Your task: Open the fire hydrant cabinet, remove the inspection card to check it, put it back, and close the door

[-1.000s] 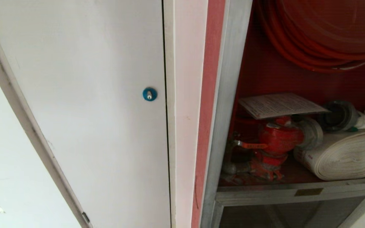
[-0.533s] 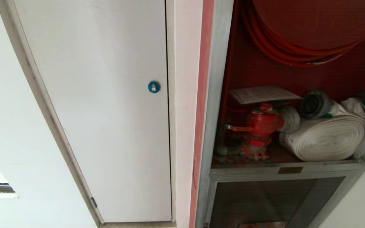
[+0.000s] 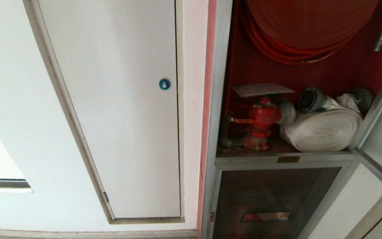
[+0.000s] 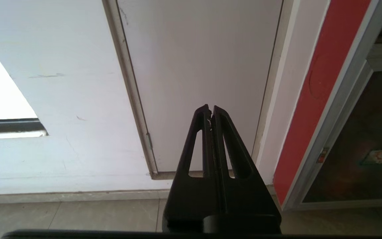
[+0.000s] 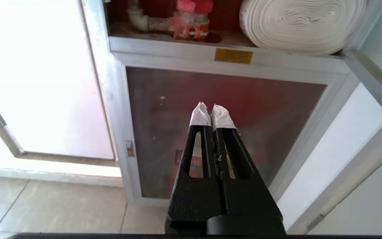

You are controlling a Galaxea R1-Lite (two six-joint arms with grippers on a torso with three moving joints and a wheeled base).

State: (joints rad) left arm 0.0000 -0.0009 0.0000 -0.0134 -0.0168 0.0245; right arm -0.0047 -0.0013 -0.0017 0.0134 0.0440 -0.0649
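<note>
The fire hydrant cabinet (image 3: 216, 99) stands open, showing its red inside. Inside it, the pale inspection card (image 3: 262, 89) lies flat on top of the red valve (image 3: 260, 116). The door (image 3: 373, 116) is swung out at the right edge of the head view and also shows in the right wrist view (image 5: 373, 89). Neither arm appears in the head view. My left gripper (image 4: 211, 108) is shut and empty, facing the plain white door. My right gripper (image 5: 211, 105), with white-taped tips, is shut and empty in front of the lower glass door (image 5: 260, 109).
A rolled white hose (image 3: 322, 129) lies beside the valve, under the red hose reel (image 3: 307, 23). Left of the cabinet is a plain white door (image 3: 118, 116) with a round blue lock (image 3: 164, 84). Tiled floor (image 4: 78, 215) lies below.
The whole head picture has shifted: the camera has drawn back, so the cabinet looks smaller and the lower glass door and open door edge have come into view. Nothing in the cabinet moved.
</note>
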